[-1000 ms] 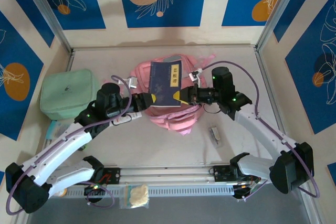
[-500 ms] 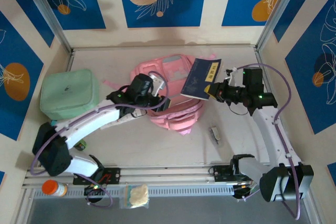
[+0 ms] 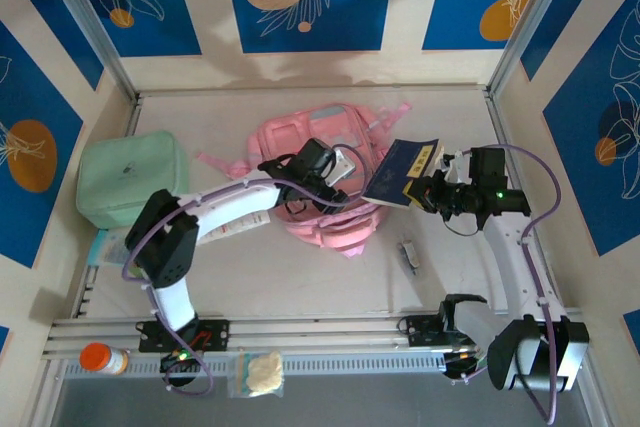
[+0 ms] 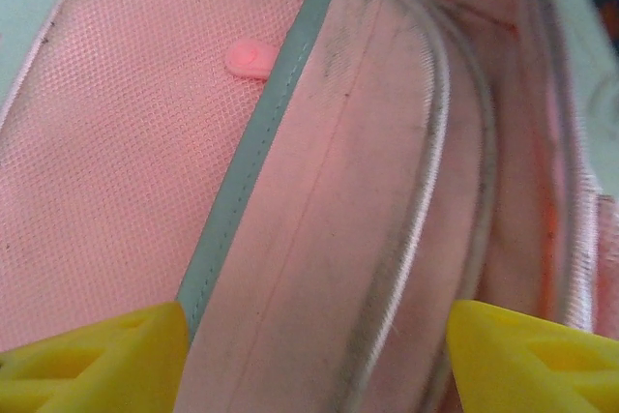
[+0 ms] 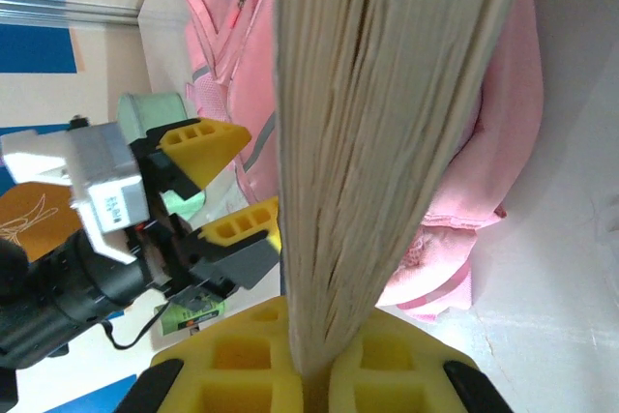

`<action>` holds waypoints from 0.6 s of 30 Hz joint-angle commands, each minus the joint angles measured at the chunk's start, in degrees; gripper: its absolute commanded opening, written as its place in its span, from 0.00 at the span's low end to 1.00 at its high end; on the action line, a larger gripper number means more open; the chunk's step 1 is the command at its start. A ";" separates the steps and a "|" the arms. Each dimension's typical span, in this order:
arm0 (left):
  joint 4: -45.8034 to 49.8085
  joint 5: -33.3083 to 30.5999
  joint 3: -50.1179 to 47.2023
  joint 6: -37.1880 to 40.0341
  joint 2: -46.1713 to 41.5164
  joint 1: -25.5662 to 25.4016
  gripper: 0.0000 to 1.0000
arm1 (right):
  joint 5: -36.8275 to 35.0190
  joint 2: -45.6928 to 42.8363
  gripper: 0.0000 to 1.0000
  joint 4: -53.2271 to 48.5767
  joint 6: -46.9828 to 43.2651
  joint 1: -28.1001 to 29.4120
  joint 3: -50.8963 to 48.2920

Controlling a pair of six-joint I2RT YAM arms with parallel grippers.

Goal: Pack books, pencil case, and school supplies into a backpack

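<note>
The pink backpack (image 3: 318, 215) lies in the middle of the table, and its fabric with a teal strip (image 4: 319, 191) lies under the left wrist camera. My left gripper (image 3: 338, 185) hovers over it, open, yellow fingertips (image 4: 106, 360) wide apart with nothing clamped. My right gripper (image 3: 428, 190) is shut on a dark navy book (image 3: 403, 173), held tilted just off the backpack's right edge. The book's page edges (image 5: 387, 123) rise from between the yellow pads. A small grey-white supply item (image 3: 408, 255) lies on the table in front of the backpack. A pale-teal pencil case (image 3: 103, 245) peeks out at the left.
A mint-green zip case (image 3: 130, 178) sits at the left, by the wall. An orange-capped bottle (image 3: 100, 358) and a small clear bag (image 3: 258, 372) lie on the front rail. Side walls close in the table on both sides.
My left gripper has slid right across the backpack and opened wider. The right gripper has carried the book off the backpack to its right side and a little lower.
</note>
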State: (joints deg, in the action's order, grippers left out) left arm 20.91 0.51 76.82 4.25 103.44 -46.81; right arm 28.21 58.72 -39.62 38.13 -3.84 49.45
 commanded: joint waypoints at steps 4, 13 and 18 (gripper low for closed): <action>3.61 -3.69 5.38 3.53 5.12 -0.22 0.69 | 1.23 1.21 0.00 2.62 0.22 -0.57 -1.09; 3.89 -7.69 8.04 2.80 8.49 -0.22 0.50 | 2.90 1.05 0.00 3.33 0.24 -1.60 -2.04; 3.56 -7.41 7.57 3.26 6.24 -0.26 0.20 | 3.12 0.36 0.00 1.58 -0.33 -1.87 -0.77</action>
State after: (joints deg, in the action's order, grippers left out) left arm 24.08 -3.31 83.20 6.79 110.65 -47.66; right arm 28.60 60.31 -37.58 38.35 -5.41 47.88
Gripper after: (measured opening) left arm 0.219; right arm 0.078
